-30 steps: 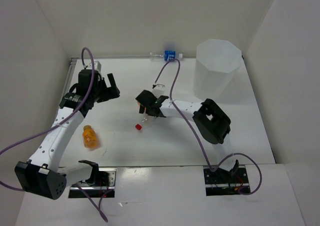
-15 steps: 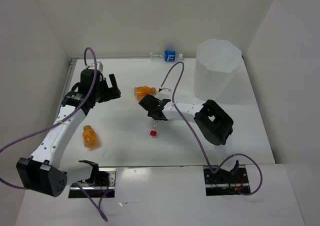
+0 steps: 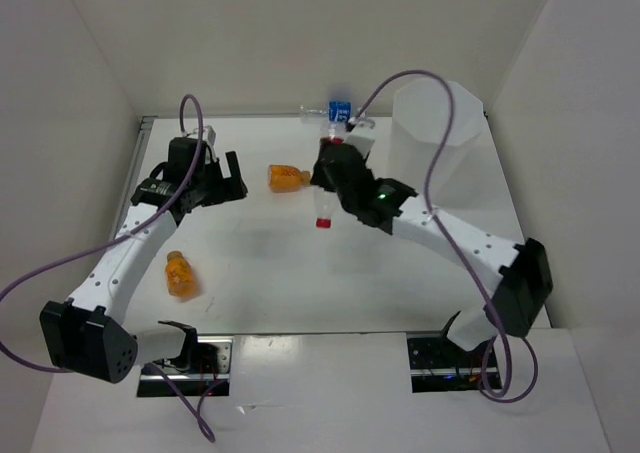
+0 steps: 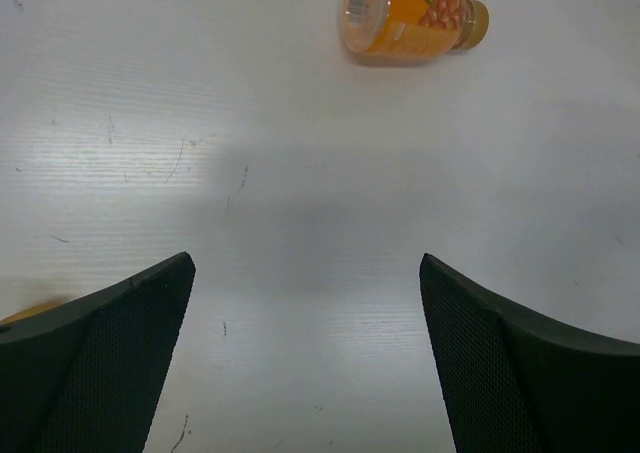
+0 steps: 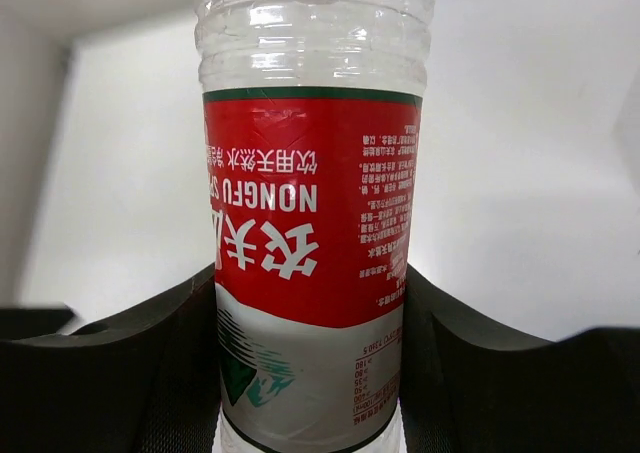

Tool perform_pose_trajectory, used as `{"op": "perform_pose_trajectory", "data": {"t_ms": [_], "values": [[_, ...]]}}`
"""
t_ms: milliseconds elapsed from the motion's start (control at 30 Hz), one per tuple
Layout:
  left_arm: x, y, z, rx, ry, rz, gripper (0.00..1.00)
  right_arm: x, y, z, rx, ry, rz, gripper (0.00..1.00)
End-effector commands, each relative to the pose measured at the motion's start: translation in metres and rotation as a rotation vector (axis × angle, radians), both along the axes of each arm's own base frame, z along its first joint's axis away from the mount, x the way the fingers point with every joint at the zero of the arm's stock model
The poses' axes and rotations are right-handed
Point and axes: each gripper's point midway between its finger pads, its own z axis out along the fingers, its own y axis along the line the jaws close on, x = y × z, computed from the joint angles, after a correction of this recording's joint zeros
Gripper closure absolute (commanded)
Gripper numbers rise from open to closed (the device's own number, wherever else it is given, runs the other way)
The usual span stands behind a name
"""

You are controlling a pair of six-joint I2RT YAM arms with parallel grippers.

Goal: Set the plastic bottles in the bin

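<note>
**Top external view.** No bottle has reached the bin (image 3: 437,138), as far as this view shows: all four lie or hang outside it. The right gripper (image 3: 334,180) is clamped on the clear bottle with the red cap (image 3: 324,211), held off the table with the cap pointing down, left of the bin and apart from it. One orange bottle (image 3: 287,178) lies on its side between the two grippers. A second orange bottle (image 3: 179,274) lies near the left arm. The blue-labelled bottle (image 3: 338,110) lies against the back wall. The left gripper (image 3: 218,176) stands wide and carries nothing. Judged stage: first bottle in carry, three to go. The table (image 3: 260,263) is plain white, and white panels (image 3: 300,33) close it in at the back and both sides.

**Left wrist view.** The left gripper (image 4: 305,358) has its jaws spread wide over bare table (image 4: 300,173), which is lightly scuffed. The orange bottle (image 4: 410,15) lies ahead on its side, well clear of the fingers (image 4: 110,368).

**Right wrist view.** The right gripper (image 5: 310,318) grips the red-labelled clear bottle (image 5: 310,173) by its body, a finger (image 5: 140,373) pressed to each side. White table and wall sit behind; the bin's edge shows, blurred, at the right of this view.
</note>
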Motion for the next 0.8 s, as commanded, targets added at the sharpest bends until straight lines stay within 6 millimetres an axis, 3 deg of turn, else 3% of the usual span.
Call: {"op": "perform_pose_trajectory", "data": {"t_ms": [0, 33, 67, 100, 200, 267, 300, 333, 400, 433, 467, 500, 533, 567, 633, 667, 700, 733, 767], "values": [[0.007, -0.01, -0.008, 0.003, 0.018, -0.07, 0.0, 0.033, -0.063, 0.136, 0.082, -0.327, -0.09, 0.61], [0.009, -0.01, -0.008, 0.003, 0.021, -0.07, 0.0, 0.036, -0.069, 0.151, 0.105, -0.358, -0.029, 0.61], [0.012, -0.015, -0.007, -0.014, 0.022, -0.089, 0.0, 0.047, -0.111, 0.18, 0.12, -0.422, -0.093, 0.62], [0.018, -0.021, -0.01, -0.029, 0.036, -0.107, 0.0, 0.052, -0.129, 0.199, 0.119, -0.477, -0.11, 0.63], [0.031, -0.048, -0.002, -0.106, 0.013, -0.197, 0.0, 0.066, -0.18, 0.236, 0.025, -0.59, -0.128, 0.61], [0.046, -0.055, 0.012, -0.123, -0.065, -0.225, 0.0, 0.074, -0.198, 0.25, -0.033, -0.64, -0.133, 0.6], [0.049, -0.061, 0.02, -0.146, -0.098, -0.251, 0.0, 0.082, -0.218, 0.256, -0.068, -0.66, -0.169, 0.6], [0.063, -0.065, 0.038, -0.17, -0.19, -0.27, 0.0, 0.088, -0.22, 0.259, -0.087, -0.673, -0.141, 0.6], [0.078, -0.068, 0.047, -0.171, -0.252, -0.283, 0.0, 0.111, -0.241, 0.257, -0.118, -0.661, -0.192, 0.6], [0.09, -0.074, 0.068, -0.126, -0.34, -0.32, 0.0, 0.118, -0.25, 0.25, -0.144, -0.629, -0.22, 0.6], [0.105, -0.076, 0.061, -0.08, -0.335, -0.324, 0.0, 0.122, -0.257, 0.257, -0.148, -0.638, -0.252, 0.6], [0.118, -0.073, 0.061, -0.015, -0.34, -0.312, 0.0, 0.133, -0.263, 0.243, -0.161, -0.608, -0.271, 0.6], [0.127, -0.072, 0.058, 0.051, -0.329, -0.333, 0.0, 0.138, -0.28, 0.245, -0.167, -0.622, -0.307, 0.6], [0.153, -0.077, 0.066, 0.085, -0.348, -0.355, 0.0, 0.142, -0.283, 0.246, -0.154, -0.625, -0.292, 0.6], [0.17, -0.086, 0.065, 0.167, -0.366, -0.45, 0.0, 0.159, -0.289, 0.231, -0.148, -0.596, -0.268, 0.6], [0.18, -0.099, 0.05, 0.204, -0.356, -0.5, 0.0, 0.163, -0.295, 0.228, -0.153, -0.591, -0.279, 0.6], [0.188, -0.108, 0.062, 0.242, -0.409, -0.553, 0.0, 0.174, -0.294, 0.209, -0.16, -0.549, -0.275, 0.6], [0.193, -0.115, 0.063, 0.288, -0.441, -0.595, 0.0, 0.178, -0.294, 0.208, -0.161, -0.546, -0.275, 0.57], [0.2, -0.118, 0.05, 0.375, -0.445, -0.655, 0.0, 0.181, -0.297, 0.2, -0.164, -0.527, -0.269, 0.54]]}}
